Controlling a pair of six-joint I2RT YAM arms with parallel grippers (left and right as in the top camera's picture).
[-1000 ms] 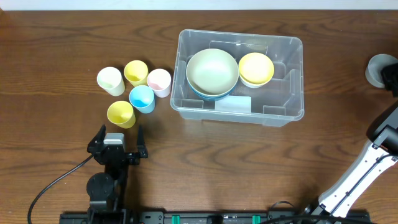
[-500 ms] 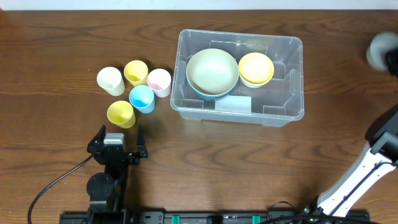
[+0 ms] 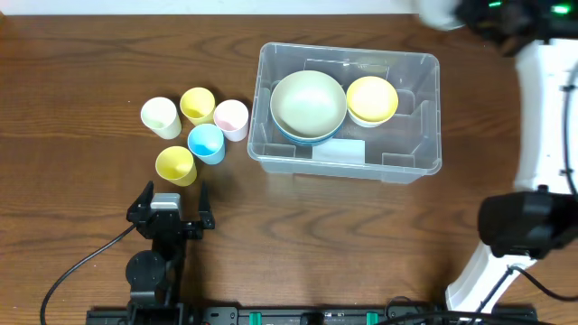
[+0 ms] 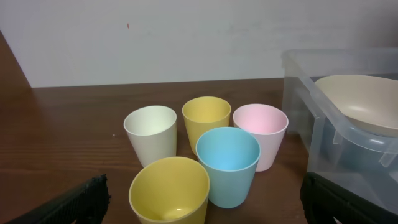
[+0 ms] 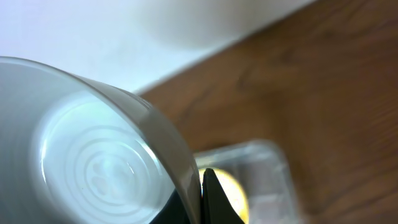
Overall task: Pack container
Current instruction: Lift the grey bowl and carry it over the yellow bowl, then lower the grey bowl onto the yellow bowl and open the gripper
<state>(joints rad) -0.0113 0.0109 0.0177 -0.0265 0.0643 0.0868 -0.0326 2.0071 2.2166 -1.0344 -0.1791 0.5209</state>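
Observation:
The clear plastic container [image 3: 424, 162] stands right of centre and holds a large cream bowl [image 3: 308, 102] stacked on a blue one, and a yellow bowl [image 3: 371, 97]. My right gripper [image 3: 462, 11] is high at the far edge, just beyond the container's far right corner, shut on the rim of a grey bowl [image 3: 438, 11]. The right wrist view shows that grip [image 5: 200, 186] on the grey bowl [image 5: 93, 155], with the container [image 5: 267, 168] and the yellow bowl [image 5: 233, 193] below. My left gripper [image 3: 172, 217] is open and empty near the front edge, its fingers [image 4: 208, 205] wide apart.
Several cups stand left of the container: cream [image 3: 160, 116], yellow [image 3: 197, 105], pink [image 3: 231, 118], blue [image 3: 206, 142] and a second yellow [image 3: 175, 165] nearest my left gripper. The container's left wall [image 4: 298, 81] shows in the left wrist view. A white wall lies behind the table.
My right arm has lifted the grey bowl from the right edge of the table and swung it to the far edge by the container's corner. The left arm has not moved.

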